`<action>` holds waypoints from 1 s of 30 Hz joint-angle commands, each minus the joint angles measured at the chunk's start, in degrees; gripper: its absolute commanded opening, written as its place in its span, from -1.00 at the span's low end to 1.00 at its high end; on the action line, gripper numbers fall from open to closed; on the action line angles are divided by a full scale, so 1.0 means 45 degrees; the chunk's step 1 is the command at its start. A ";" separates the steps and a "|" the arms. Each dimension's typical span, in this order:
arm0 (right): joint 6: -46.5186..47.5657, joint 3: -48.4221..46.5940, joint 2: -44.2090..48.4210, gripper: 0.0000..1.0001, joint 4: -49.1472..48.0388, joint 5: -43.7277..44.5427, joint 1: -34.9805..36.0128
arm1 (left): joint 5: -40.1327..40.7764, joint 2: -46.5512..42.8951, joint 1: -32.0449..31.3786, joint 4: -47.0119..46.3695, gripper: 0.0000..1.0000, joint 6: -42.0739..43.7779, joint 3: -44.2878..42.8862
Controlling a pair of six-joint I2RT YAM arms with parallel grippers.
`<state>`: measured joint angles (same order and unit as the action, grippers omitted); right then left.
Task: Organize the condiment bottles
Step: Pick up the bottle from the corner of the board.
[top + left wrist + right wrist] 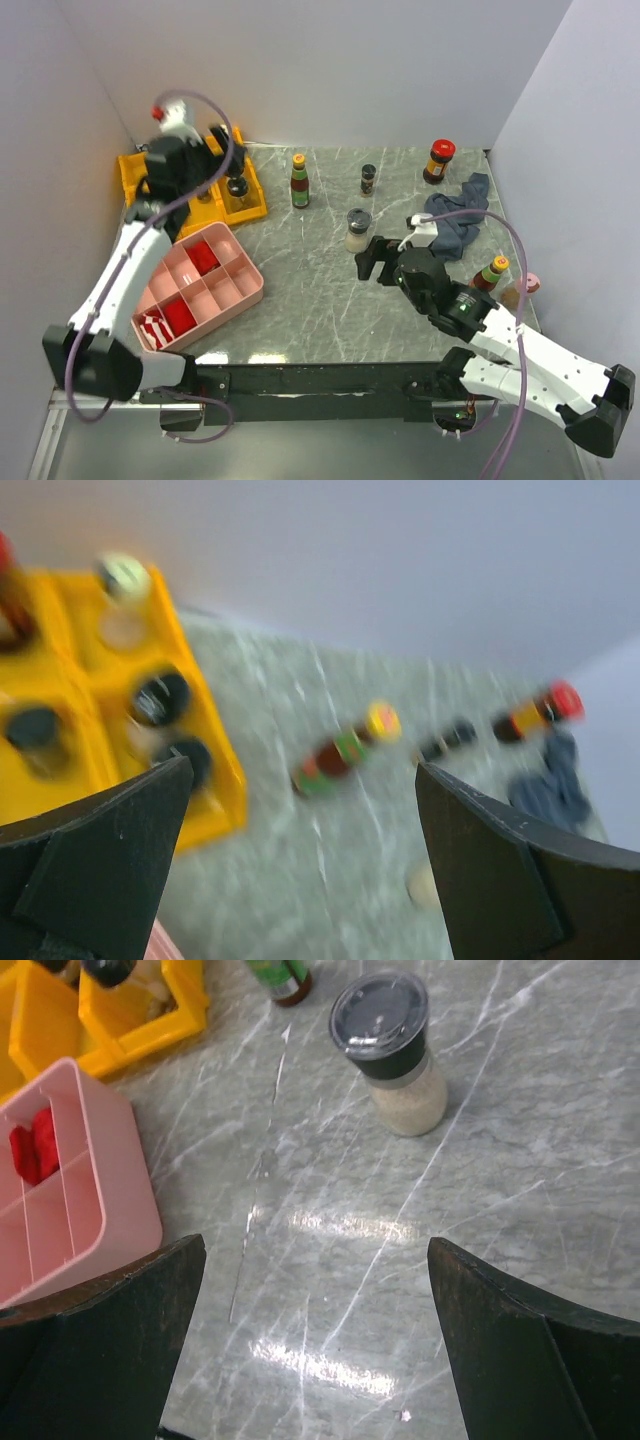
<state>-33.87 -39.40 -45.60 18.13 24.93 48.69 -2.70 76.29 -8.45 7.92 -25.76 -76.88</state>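
My right gripper (pixel 315 1345) is spread wide and empty. The pale shaker (pixel 392 1050) stands upright on the tabletop (pixel 520 1190) just ahead of it, at about 1 o'clock in the wrist view. I judge the shaker stiff, smooth and fairly light, since it is only part-filled with pale grains. The wide black cap probably makes it a little top-heavy, so I would close on the clear body below the cap (never on the cap itself, which may turn). From above, a slim yellow-capped bottle (pixel 299 180), a black-capped spice jar (pixel 368 179) and a red-lidded jar (pixel 438 161) stand apart from each other between 11 and 2 o'clock on the tabletop. A second yellow-capped bottle (pixel 490 272) is at 3 o'clock, near the cloth (pixel 457 222) and partly screened by my right arm. More bottles sit in the yellow tray (pixel 252 203) at 10 o'clock, where my left gripper (pixel 300 870) hangs with its fingers apart, holding nothing. That wrist view is badly blurred, so the tray's bottles show mostly as dark caps. From above the left arm covers much of the tray, so I cannot count them.
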 commanded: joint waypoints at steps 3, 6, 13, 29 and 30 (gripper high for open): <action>-0.0170 -0.1828 -0.0935 1.00 -0.0182 0.1530 -0.0350 | -0.1000 -0.2596 -0.2163 -0.0725 0.99 -0.1051 0.3778; 0.0415 -0.3058 -0.2028 1.00 0.0072 0.1589 -0.0779 | -0.1586 -0.3455 -0.2965 -0.1563 0.99 -0.1423 0.5397; 0.1137 -0.5168 -0.4024 1.00 -0.0063 0.1921 -0.2360 | -0.1391 -0.4356 -0.4606 -0.3613 0.99 -0.1463 0.7376; 0.2292 -1.1220 -1.1404 1.00 -0.0127 0.1316 -0.8375 | -0.1218 -0.4317 -0.6071 -0.5786 0.99 -0.0996 1.0093; 0.2311 -1.1690 -1.2356 1.00 0.0071 0.1297 -0.8571 | -0.1139 -0.4317 -0.6169 -0.5629 0.99 -0.0879 1.0054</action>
<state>-24.77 -83.26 -92.68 16.08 30.44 13.76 -9.04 57.52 -34.15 -14.02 -32.01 -31.64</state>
